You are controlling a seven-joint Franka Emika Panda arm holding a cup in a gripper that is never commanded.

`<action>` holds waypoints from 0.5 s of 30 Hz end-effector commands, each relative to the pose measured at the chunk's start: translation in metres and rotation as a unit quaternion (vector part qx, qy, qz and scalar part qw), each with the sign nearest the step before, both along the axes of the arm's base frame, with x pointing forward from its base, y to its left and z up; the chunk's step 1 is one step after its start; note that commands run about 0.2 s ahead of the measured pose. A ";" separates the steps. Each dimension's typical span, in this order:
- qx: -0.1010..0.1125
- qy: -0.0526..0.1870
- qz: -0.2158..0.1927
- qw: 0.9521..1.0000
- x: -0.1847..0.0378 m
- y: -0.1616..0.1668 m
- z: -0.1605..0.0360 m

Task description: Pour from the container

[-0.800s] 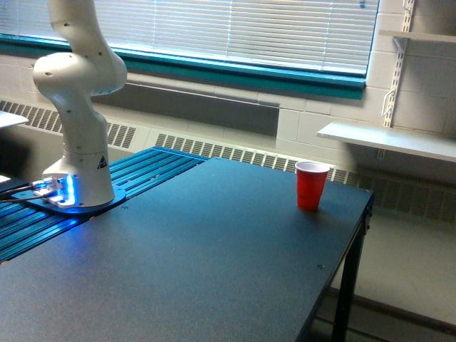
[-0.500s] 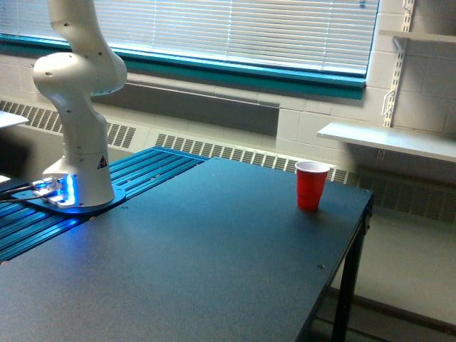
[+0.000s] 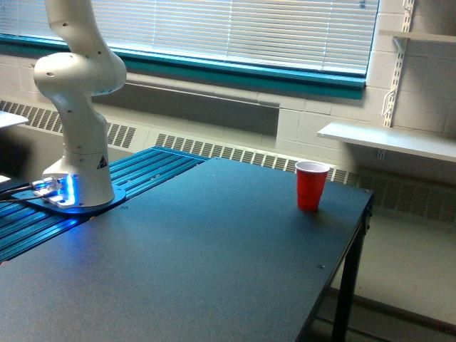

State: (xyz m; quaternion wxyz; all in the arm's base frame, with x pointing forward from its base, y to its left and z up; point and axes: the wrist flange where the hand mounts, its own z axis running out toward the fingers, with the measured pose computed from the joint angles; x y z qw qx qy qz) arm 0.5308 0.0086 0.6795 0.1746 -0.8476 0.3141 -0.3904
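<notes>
Only the base and lower links of the white arm [image 3: 75,107] show, rising out of the upper left of the frame. The hand is above the top edge, out of sight, so whether it is clenched or released cannot be told. The container is nowhere in the picture either, so its look and its place relative to the hand cannot be told. One red cup [image 3: 311,185] with a white rim stands upright at right of centre, near the far edge of the dark surface [image 3: 214,263]. One arm, one cup.
</notes>
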 end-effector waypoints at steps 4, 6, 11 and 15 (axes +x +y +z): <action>-0.029 -0.004 0.065 0.997 -0.026 0.033 -0.014; -0.034 -0.001 0.075 0.997 -0.030 0.040 -0.019; -0.043 0.008 0.099 0.994 -0.039 0.058 -0.033; -0.051 0.017 0.116 0.992 -0.045 0.075 -0.045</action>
